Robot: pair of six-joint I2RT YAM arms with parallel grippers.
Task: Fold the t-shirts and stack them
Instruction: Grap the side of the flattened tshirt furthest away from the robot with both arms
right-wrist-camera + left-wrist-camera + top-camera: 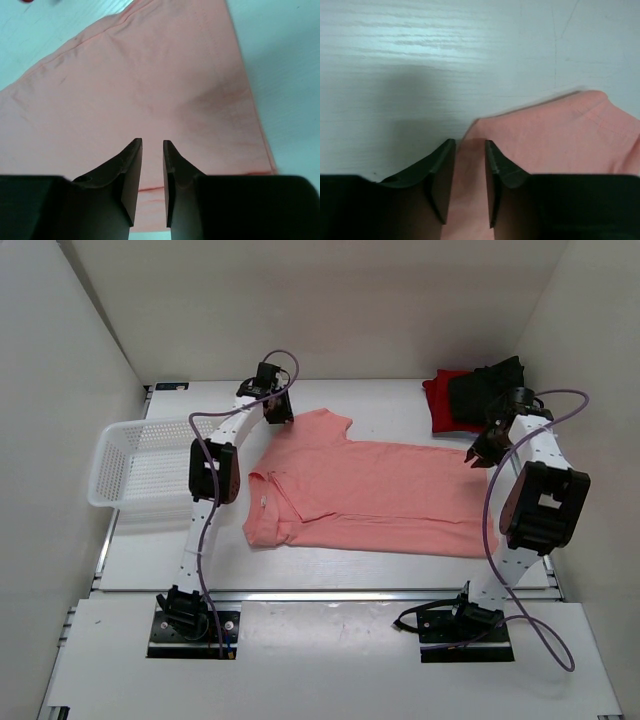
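The salmon-pink t-shirt (370,495) lies spread flat in the middle of the table, neck to the left. My left gripper (279,412) is at its far sleeve. In the left wrist view the jaws (470,143) stand narrowly apart with pink sleeve cloth (555,135) showing between them. My right gripper (479,454) is at the shirt's far right hem corner. In the right wrist view it (152,141) is slightly open above the hem cloth (125,85). A folded red shirt (438,400) with a black shirt (486,388) on it lies at the back right. No lavender shirt is in view.
A white plastic lattice basket (135,462) stands at the left of the table, beside the left arm. White walls close in the back and both sides. Purple cables loop from both arms.
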